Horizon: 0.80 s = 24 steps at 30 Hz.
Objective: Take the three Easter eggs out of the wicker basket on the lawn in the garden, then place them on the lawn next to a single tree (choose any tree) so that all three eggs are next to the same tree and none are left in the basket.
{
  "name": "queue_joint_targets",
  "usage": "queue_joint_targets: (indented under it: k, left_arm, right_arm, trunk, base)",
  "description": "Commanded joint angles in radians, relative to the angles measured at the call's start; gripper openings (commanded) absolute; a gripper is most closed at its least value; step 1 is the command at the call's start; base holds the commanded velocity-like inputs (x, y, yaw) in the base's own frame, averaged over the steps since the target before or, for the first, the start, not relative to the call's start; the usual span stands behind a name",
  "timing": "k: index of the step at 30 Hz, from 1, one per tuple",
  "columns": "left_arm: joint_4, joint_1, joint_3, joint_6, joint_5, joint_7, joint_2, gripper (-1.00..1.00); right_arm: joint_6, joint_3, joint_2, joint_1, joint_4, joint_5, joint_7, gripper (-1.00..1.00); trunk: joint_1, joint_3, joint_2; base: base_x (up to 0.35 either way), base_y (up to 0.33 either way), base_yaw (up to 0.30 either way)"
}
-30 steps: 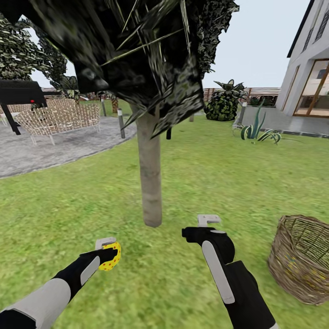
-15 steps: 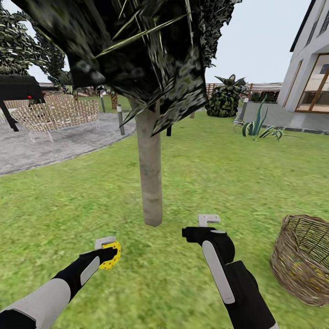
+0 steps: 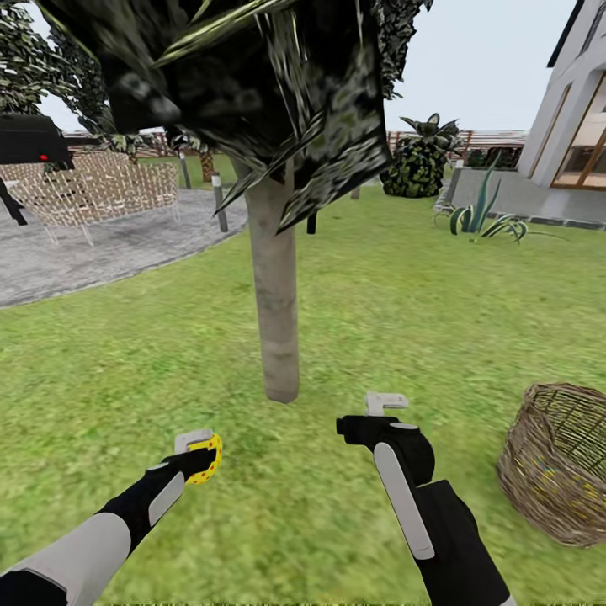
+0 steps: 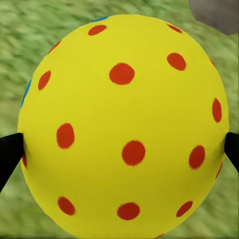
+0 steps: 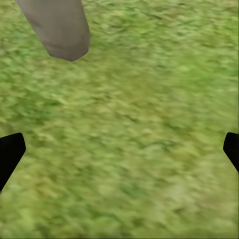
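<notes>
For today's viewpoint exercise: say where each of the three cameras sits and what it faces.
Head view: from the robot's head, down over both arms to the tree, lawn and wicker basket.
Left wrist view: along the left end effector, facing its Easter egg.
Right wrist view: along the open right end effector, facing grass.
Shared: the trunk base, head and right wrist views.

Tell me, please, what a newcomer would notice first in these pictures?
First, the bright yellow Easter egg with red dots, clamped in the left gripper above the lawn. Next, the pale tree trunk rising just ahead, between both arms. The wicker basket sits on the grass at the right, beyond the open right gripper.
</notes>
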Motion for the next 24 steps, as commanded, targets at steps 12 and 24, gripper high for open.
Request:
queue_joint_targets:
  k: [12,24]
  left_arm:
    - [0.003,-0.002,-0.008,-0.039,0.011,0.009,0.0,-1.0]
    - [-0.002,-0.002,-0.005,-0.047,0.016,0.011,0.004,-1.0]
  right_arm:
    - [0.001,0.004,0.002,-0.001,-0.001,-0.011,-0.01,1.0]
    - [0.008,0.032,0.004,-0.001,-0.001,-0.014,-0.007,1.0]
  trunk:
    - [0.005,-0.047,-0.003]
    - [0.011,-0.094,-0.006]
  base:
    - [0.0,0.0,0.0]
    - [0.0,0.0,-0.061]
